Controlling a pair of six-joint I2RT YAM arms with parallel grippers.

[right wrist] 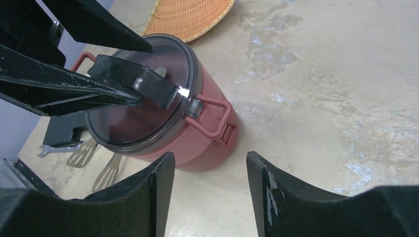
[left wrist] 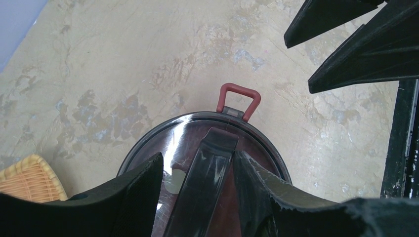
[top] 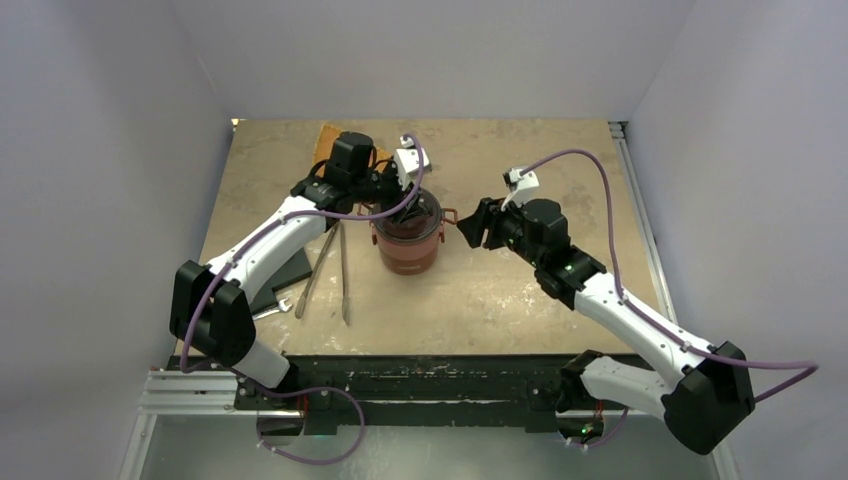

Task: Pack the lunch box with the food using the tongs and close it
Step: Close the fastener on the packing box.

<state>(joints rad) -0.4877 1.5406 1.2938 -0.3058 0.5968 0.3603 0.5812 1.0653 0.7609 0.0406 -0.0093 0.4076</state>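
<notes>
The dark-red lunch box point(top: 408, 250) stands stacked mid-table with its smoky clear lid point(right wrist: 128, 123) on top. A white slice of food point(left wrist: 173, 181) shows through the lid. My left gripper point(left wrist: 197, 155) is down over the lid, its jaws straddling the dark strap handle point(left wrist: 210, 168). The right finger touches the strap and a gap remains at the left finger. My right gripper point(right wrist: 210, 155) stands open beside the box's red side handle point(right wrist: 215, 116), holding nothing. The silvery tongs point(top: 330, 265) lie on the table left of the box.
An orange woven tray point(right wrist: 190, 17) lies behind the box at the back left. A short silver wrench point(top: 275, 308) and a dark flat piece point(top: 285, 275) lie near the left arm. A black rail point(left wrist: 398, 143) runs along the table's near edge.
</notes>
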